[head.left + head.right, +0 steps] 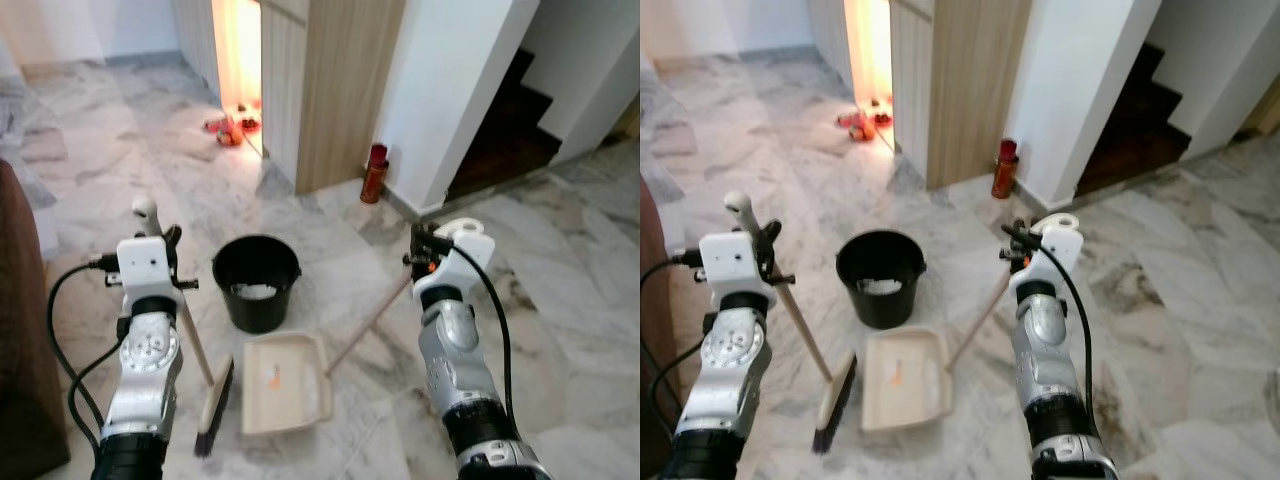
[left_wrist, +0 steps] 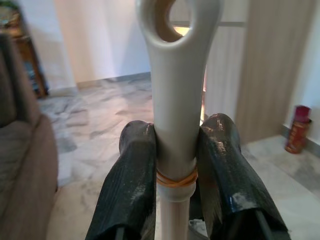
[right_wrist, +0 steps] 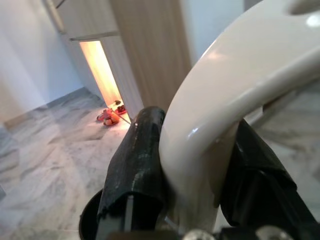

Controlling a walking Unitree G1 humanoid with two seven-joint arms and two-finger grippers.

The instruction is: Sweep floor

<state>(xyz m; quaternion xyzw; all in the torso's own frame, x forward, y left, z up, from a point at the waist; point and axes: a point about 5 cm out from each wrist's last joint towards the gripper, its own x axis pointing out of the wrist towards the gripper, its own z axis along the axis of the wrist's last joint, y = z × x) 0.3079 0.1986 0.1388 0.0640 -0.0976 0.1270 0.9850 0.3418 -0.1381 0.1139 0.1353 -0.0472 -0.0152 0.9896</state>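
My left gripper [image 1: 166, 244] is shut on the cream top of a broom handle [image 2: 176, 100], just below its hanging loop. The stick slants down to the broom head [image 1: 213, 404], which rests on the marble floor. Beside the head lies a cream dustpan [image 1: 285, 385] with a small orange scrap [image 1: 274, 377] inside. The dustpan's long handle [image 1: 368, 322] rises to my right gripper [image 1: 422, 252], which is shut on its curved cream grip [image 3: 215, 115]. A black bucket [image 1: 256, 281] with some white stuff in it stands just beyond the pan.
A brown sofa [image 1: 22, 350] edges in on my left. Ahead stand a wooden partition [image 1: 330, 90] and a white pillar, with a red can [image 1: 375, 172] at their foot. Dark stairs [image 1: 512, 130] lie at the back right, and red items [image 1: 232, 127] lie by the lit doorway.
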